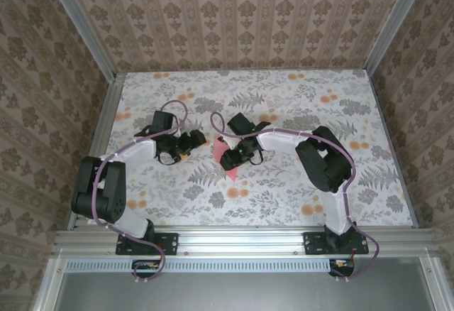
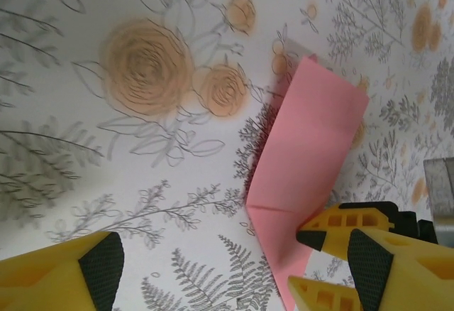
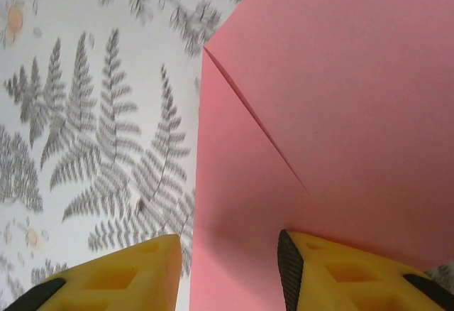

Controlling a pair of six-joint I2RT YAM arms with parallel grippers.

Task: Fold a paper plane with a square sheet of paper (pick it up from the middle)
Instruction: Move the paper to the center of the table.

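Observation:
The square sheet of paper (image 1: 221, 150) is salmon-pink, folded and creased, and lies on the flowered table between the two grippers. In the left wrist view the paper (image 2: 306, 155) runs as a slanted strip with a cross crease and narrows toward the bottom. My left gripper (image 2: 234, 272) stands wide open just left of it, with nothing between its fingers. My right gripper (image 3: 228, 275) is open too, its jaws apart over the paper (image 3: 333, 112), its right finger (image 3: 312, 272) at the sheet. A diagonal fold edge crosses the paper ahead of the jaws. From above, the right gripper (image 1: 233, 159) sits at the paper's middle.
The tablecloth (image 1: 284, 197) carries grey ferns and orange flower prints. Patterned walls and aluminium rails (image 1: 99, 140) close in the table on three sides. Both arm bases are bolted at the near edge (image 1: 234, 236).

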